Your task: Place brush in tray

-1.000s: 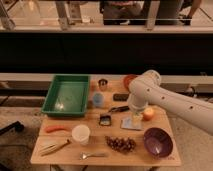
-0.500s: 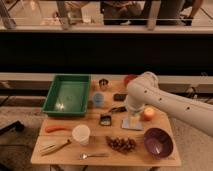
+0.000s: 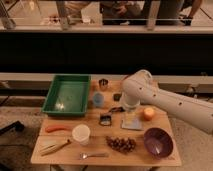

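The green tray (image 3: 67,95) sits at the back left of the wooden table (image 3: 165,127). A slim black object, apparently the brush (image 3: 115,108), lies on the table near the middle, right of a blue cup (image 3: 98,100). My white arm reaches in from the right. My gripper (image 3: 129,109) hangs down from the wrist just right of the brush, over a pale flat packet (image 3: 131,122). The tray holds nothing I can make out.
A black block (image 3: 105,119) lies below the brush and a small dark item (image 3: 117,96) behind it. Also on the table are a metal cup (image 3: 103,83), orange fruit (image 3: 148,113), purple bowl (image 3: 158,141), grapes (image 3: 121,144), fork (image 3: 94,155), white cup (image 3: 81,133) and carrot (image 3: 57,128).
My arm has swung a little to the left, bringing the gripper closer to the brush. The objects on the table have not moved.
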You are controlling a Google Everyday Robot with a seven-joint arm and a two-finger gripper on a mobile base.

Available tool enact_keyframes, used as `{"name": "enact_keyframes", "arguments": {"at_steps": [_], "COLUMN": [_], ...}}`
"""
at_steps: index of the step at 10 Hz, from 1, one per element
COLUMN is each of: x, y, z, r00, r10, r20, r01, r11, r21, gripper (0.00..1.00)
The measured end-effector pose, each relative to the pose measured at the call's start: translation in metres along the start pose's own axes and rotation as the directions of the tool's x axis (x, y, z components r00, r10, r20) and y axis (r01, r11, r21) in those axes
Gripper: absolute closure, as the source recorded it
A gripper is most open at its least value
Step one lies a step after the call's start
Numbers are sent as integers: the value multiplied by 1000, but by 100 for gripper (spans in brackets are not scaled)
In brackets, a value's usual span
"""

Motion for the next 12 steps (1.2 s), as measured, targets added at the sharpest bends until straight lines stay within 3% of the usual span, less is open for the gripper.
{"name": "enact_keyframes", "arguments": {"at_steps": [6, 12], "x": [-9, -21], "y": [-12, -32], "z": [9, 27], "r00": [998, 991], "r10": [-50, -113], "r20": [34, 76], "r01": [48, 110], "r11": [998, 993], "r21": [34, 38], "gripper": [20, 20]}}
